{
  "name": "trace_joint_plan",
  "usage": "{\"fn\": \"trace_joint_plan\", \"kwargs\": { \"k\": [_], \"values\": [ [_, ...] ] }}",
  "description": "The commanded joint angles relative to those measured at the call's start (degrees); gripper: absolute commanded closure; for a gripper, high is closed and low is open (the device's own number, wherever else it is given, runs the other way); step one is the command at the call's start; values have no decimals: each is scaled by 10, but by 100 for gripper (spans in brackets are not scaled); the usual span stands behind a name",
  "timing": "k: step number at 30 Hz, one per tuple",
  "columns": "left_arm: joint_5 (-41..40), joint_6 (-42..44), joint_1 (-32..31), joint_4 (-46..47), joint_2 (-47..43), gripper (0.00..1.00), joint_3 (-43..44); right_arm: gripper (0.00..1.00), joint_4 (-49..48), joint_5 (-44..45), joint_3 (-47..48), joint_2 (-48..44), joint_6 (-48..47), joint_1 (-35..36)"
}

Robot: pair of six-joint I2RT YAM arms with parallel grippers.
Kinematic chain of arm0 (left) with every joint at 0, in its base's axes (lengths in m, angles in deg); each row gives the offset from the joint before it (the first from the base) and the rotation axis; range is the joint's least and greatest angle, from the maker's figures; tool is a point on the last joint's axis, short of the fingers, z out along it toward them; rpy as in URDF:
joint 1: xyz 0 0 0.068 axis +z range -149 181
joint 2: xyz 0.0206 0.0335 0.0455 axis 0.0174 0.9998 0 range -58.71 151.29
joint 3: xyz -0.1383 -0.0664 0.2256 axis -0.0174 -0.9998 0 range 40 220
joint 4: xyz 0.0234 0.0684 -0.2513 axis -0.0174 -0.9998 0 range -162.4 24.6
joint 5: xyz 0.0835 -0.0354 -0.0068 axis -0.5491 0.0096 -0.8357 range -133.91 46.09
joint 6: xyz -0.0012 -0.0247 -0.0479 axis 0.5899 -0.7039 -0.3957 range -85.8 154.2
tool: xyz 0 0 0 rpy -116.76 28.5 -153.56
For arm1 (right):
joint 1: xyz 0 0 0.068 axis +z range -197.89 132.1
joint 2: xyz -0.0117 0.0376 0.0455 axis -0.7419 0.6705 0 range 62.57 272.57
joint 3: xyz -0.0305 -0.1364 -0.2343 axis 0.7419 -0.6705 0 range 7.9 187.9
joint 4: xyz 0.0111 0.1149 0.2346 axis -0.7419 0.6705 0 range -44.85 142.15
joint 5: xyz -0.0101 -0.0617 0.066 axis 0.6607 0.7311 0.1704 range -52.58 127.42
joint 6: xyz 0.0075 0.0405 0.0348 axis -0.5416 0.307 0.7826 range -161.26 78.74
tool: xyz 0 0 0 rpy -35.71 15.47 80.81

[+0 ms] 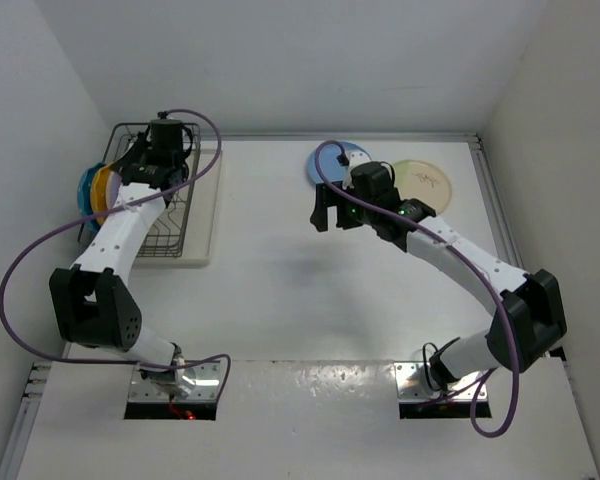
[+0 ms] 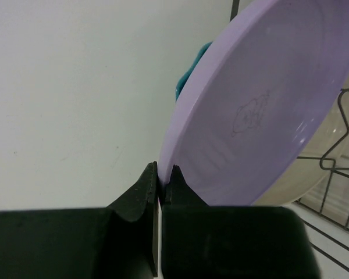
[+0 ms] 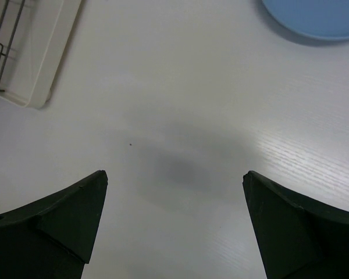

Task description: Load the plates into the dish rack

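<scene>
My left gripper (image 2: 161,171) is shut on the rim of the lavender plate (image 2: 262,104), held on edge over the dish rack (image 1: 165,215) at the back left. In the top view that gripper (image 1: 163,140) hides part of the lavender plate. A teal plate (image 1: 85,190) and an orange plate (image 1: 102,190) stand in the rack's left side. A cream plate (image 2: 294,186) sits behind the lavender one. My right gripper (image 1: 330,210) is open and empty above the table. The light blue plate (image 1: 325,165) and the cream-and-pale-green plate (image 1: 425,180) lie flat at the back.
The rack's cream drip tray (image 1: 198,210) juts out to the right of the wires and shows in the right wrist view (image 3: 41,52). White walls close in the left, back and right. The light blue plate (image 3: 314,17) is ahead of my right gripper (image 3: 174,177).
</scene>
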Motion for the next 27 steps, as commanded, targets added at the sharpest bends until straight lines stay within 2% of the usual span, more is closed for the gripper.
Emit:
{"fn": "trace_joint_plan", "kwargs": {
  "k": [1,5,7,10,13,24,27],
  "values": [
    [-81,65,17,136,-9,100,-24,0,12,-7,45,10,8,-3],
    [-45,44,32,136,-9,100,-37,0,13,-7,50,13,15,0],
    [-22,16,46,108,-14,100,-37,0,15,-3,49,12,19,1],
    [-13,11,46,108,-9,100,-46,0,16,0,50,10,22,1],
    [9,-29,46,77,-3,100,-53,0,17,1,49,8,24,1],
    [-26,-69,13,55,22,100,-118,0,15,8,37,1,14,0],
    [-26,-69,13,43,29,97,-124,0,15,9,35,1,11,0]
  ]
}}
